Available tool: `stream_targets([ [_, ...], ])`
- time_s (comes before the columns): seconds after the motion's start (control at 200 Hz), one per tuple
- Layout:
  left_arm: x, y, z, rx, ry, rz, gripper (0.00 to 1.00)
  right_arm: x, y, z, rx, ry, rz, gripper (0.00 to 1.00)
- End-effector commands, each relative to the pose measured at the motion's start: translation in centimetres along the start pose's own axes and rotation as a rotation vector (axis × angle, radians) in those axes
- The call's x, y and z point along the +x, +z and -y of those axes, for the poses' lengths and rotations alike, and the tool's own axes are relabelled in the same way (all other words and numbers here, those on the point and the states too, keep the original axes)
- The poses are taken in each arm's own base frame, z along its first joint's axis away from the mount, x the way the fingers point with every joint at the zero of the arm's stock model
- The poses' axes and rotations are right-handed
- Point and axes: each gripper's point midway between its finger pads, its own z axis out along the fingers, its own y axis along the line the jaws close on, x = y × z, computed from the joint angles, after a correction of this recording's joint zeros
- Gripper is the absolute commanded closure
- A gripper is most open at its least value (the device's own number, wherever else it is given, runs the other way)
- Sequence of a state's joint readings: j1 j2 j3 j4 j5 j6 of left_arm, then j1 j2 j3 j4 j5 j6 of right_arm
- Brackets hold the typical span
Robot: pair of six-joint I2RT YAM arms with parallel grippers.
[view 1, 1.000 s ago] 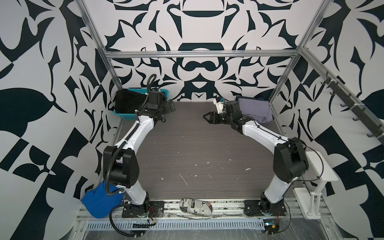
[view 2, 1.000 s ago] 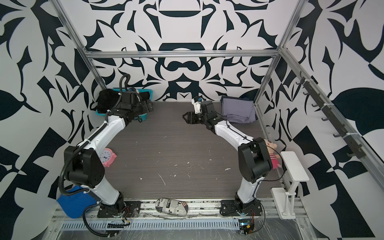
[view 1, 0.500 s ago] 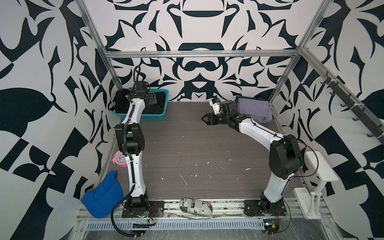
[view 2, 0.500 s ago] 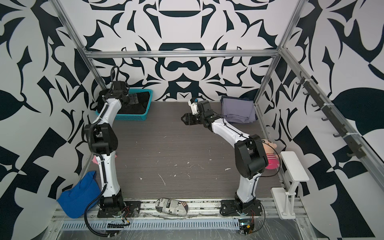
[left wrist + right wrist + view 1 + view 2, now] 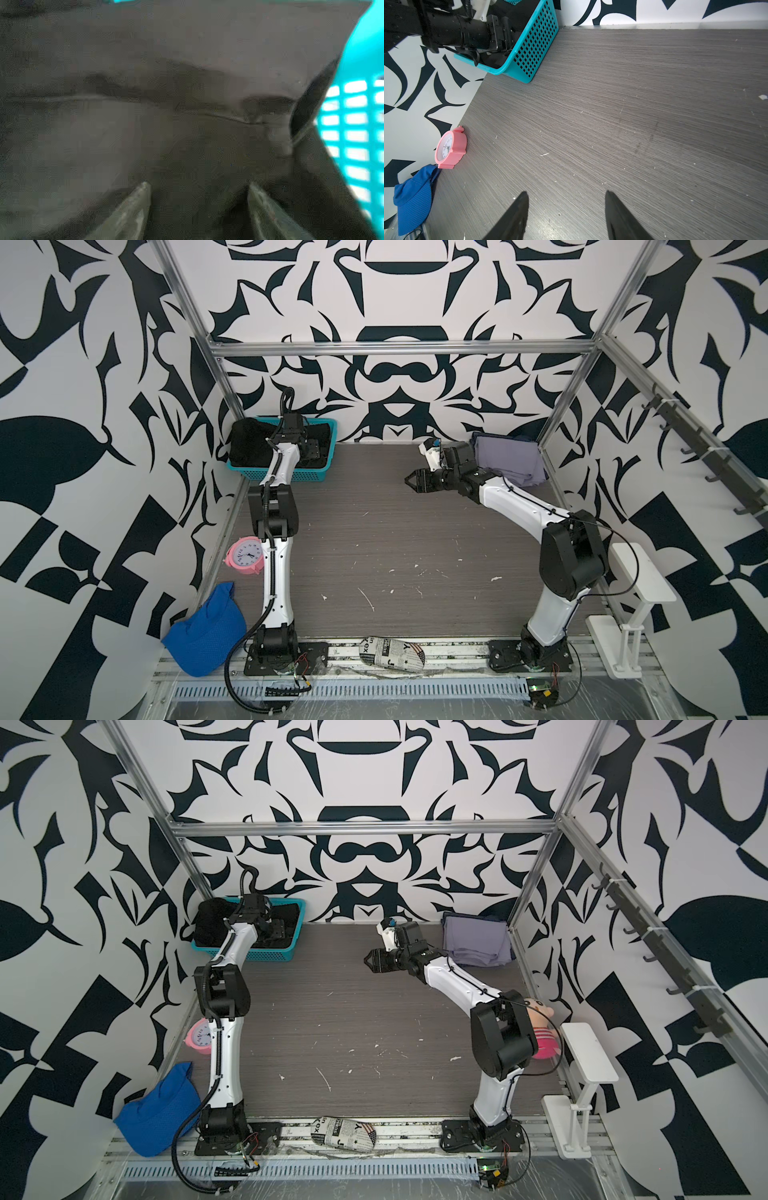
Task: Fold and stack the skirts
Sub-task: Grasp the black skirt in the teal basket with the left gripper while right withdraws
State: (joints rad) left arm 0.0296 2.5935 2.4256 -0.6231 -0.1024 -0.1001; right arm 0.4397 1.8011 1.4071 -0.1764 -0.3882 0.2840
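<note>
Left wrist view showed the left gripper (image 5: 198, 185), fingers (image 5: 137, 203) apart, low over the black skirt (image 5: 166, 135) in the basket (image 5: 361, 52), so it needed to pinch one thick fold firmly.

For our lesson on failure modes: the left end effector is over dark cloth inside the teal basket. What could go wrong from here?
The left end effector, jaws apart over folds of the black textured skirt, may pinch several layers at once.
The cloth lies against the teal perforated plastic basket wall, so pulling might drag the basket.
</note>
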Motion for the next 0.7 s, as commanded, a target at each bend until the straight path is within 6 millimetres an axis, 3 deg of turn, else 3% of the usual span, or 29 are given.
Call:
stream_targets([
  [0.0, 0.9, 1.6, -1.3, 0.000, -0.017, -0.018, 0.49, -2.2, -1.7, -1.5, -0.022, -0.031, 0.058, 0.38],
  [0.155, -0.2, 1.3, -2.2, 0.019, -0.067, 0.016, 0.80, -2.3, -1.8, -1.6, -0.027, -0.021, 0.052, 0.39],
  [0.31, -3.5, -1.6, -2.5, 0.076, -0.130, 0.098, 0.96, -2.6, -2.2, -2.1, -0.038, -0.020, 0.055, 0.40],
  [0.525, -9.3, -8.9, -1.4, 0.165, -0.158, 0.265, 1.00, -2.3, -1.6, -4.4, -0.117, -0.055, 0.048, 0.40],
  [0.695, -12.7, -14.6, -1.0, 0.181, -0.147, 0.376, 1.00, -2.4, -0.8, -5.5, -0.168, -0.043, 0.048, 0.40],
])
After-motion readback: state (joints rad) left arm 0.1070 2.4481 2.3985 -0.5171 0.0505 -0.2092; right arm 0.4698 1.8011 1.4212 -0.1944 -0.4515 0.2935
